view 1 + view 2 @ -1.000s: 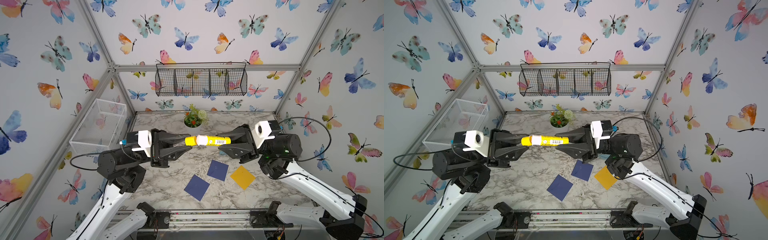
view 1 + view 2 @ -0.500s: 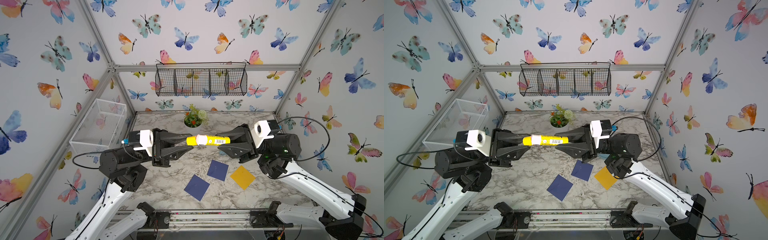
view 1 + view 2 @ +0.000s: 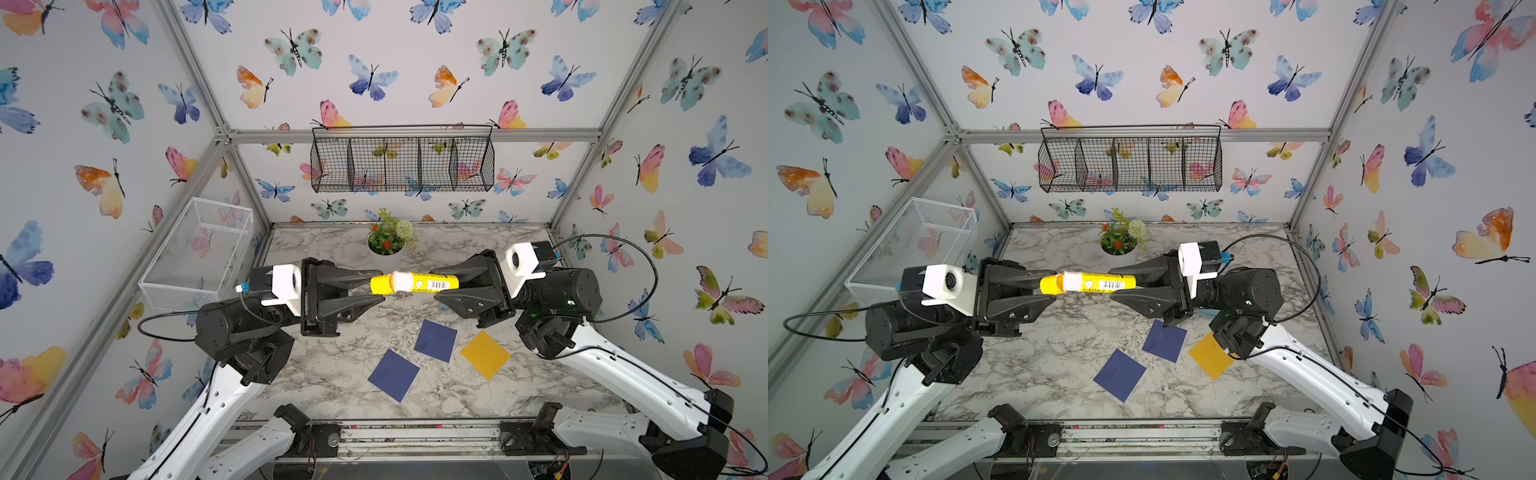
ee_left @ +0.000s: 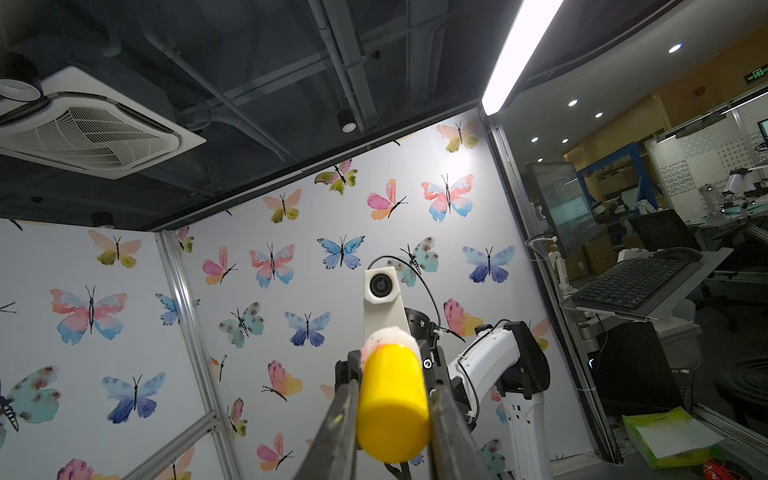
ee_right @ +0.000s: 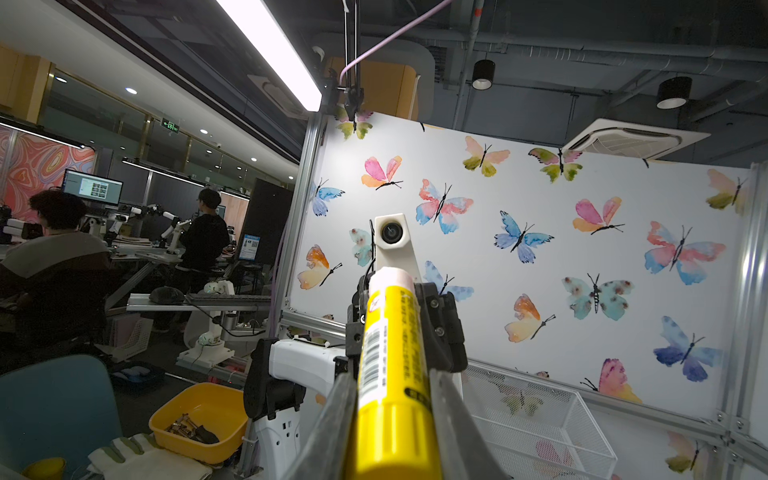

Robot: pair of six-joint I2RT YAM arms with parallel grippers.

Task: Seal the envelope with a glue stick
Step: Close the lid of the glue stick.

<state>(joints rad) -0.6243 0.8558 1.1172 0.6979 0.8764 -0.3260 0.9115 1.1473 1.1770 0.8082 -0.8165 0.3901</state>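
A yellow glue stick [image 3: 415, 284] [image 3: 1092, 284] hangs level in the air above the marble table [image 3: 324, 386], held between both arms. My left gripper [image 3: 380, 286] [image 4: 392, 399] is shut on its yellow cap [image 4: 392, 415]. My right gripper [image 3: 438, 285] [image 5: 392, 399] is shut on the barcode-labelled tube [image 5: 395, 332]. A white band shows between cap and tube. Below lie three flat square envelopes: two dark blue [image 3: 435, 340] [image 3: 393, 375] and one yellow [image 3: 485, 354].
A small potted plant [image 3: 388, 239] stands at the back of the table. A white mesh basket [image 3: 199, 249] sits at the left wall. A black wire basket [image 3: 401, 164] hangs on the back wall. Butterfly-papered walls close in three sides.
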